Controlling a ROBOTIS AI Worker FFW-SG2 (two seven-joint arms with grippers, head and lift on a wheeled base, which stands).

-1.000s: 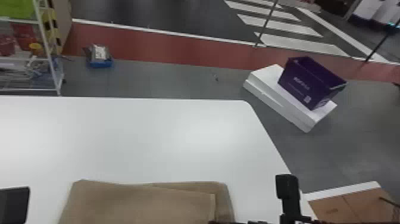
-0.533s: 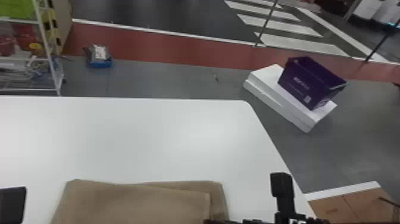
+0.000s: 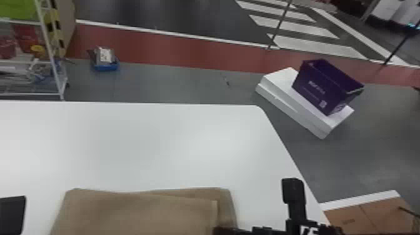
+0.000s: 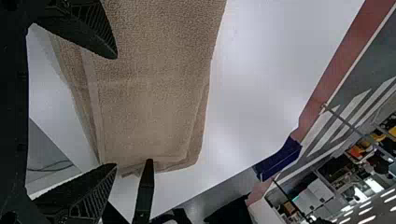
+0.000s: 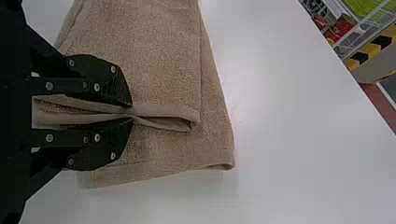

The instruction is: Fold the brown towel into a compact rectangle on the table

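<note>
Brown towel (image 3: 137, 215): lay folded in layers on the white bench (image 3: 150, 140), with the upper layer stopping short of the right-hand end and a strip of lower cloth exposed. Was pinched at a hemmed edge by the right gripper (image 3: 220, 231), with fingertips brought together on the fabric and looser cloth bulging behind them. Was flanked by the left gripper (image 3: 12, 215), with fingers spread wide and nothing in their hold. Was backed, on the floor past the bench, by a purple bin (image 3: 318, 87) atop white slabs (image 3: 281, 79).
</note>
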